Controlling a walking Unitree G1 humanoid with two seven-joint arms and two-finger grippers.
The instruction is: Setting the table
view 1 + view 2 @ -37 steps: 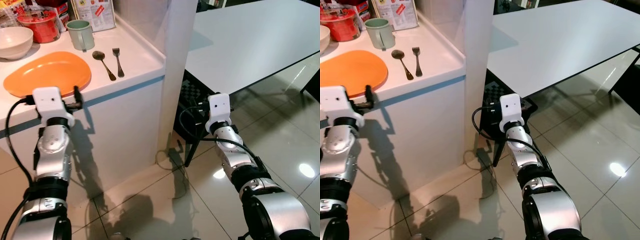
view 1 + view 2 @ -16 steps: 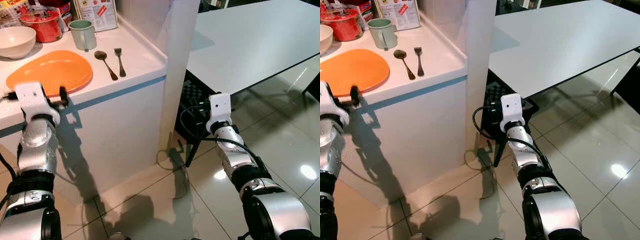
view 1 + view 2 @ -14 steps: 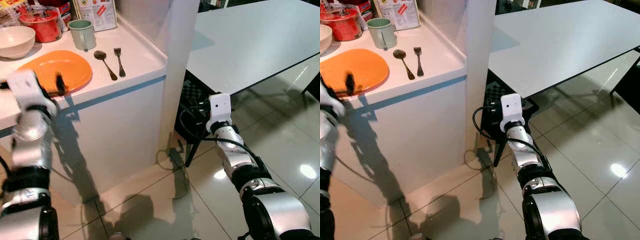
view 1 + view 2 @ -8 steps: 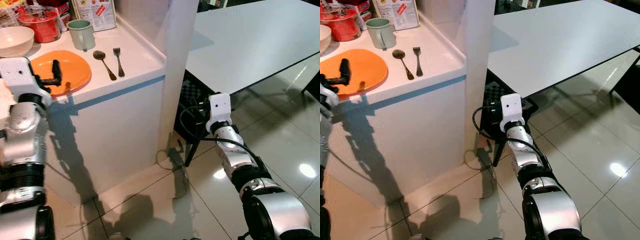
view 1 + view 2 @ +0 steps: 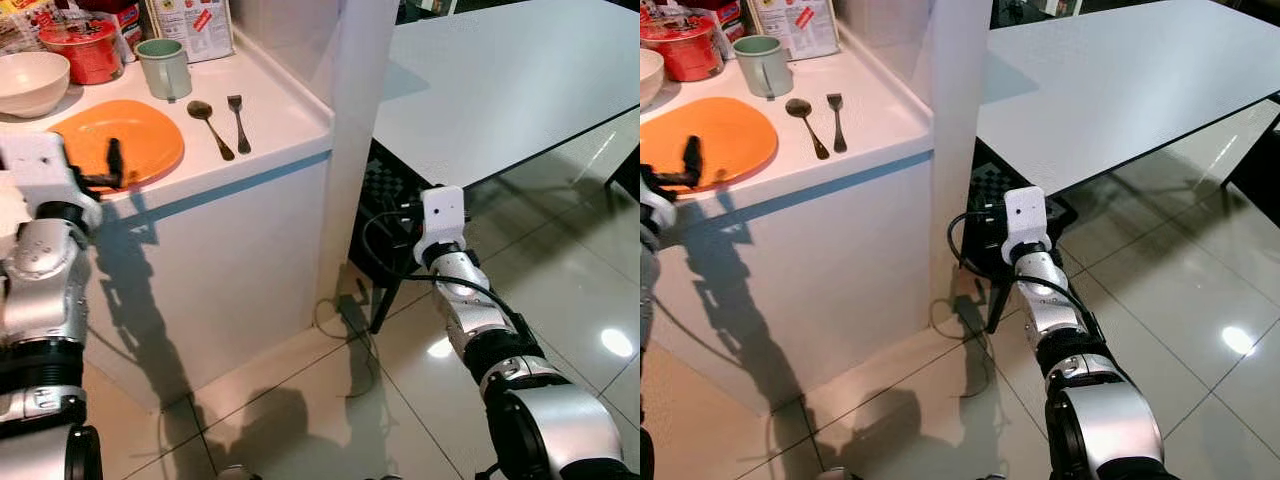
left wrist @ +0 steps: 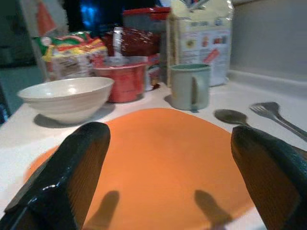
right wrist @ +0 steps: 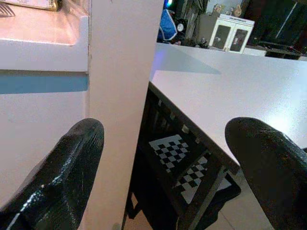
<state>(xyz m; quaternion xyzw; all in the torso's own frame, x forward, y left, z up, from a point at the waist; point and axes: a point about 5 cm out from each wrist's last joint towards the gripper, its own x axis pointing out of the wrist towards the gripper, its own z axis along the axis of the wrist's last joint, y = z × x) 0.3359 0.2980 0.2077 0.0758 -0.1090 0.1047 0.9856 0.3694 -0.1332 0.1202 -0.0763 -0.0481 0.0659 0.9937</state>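
A: Left gripper [image 6: 168,177] position?

B: At the near edge of the orange plate [image 5: 140,135] on the white bench [image 5: 280,110]. Jaws spread wide, one finger over the plate's rim, holding nothing.

A: Other items?

B: White bowl [image 5: 30,82] behind the plate, green mug [image 5: 165,68] beyond it, spoon [image 5: 208,125] and fork [image 5: 238,120] side by side just beside the plate. Red container [image 5: 88,48] at the back.

A: Right gripper [image 7: 168,158]?

B: Low, near the white pillar [image 5: 350,150], beside the dining table [image 5: 520,80]. Jaws wide apart, empty.
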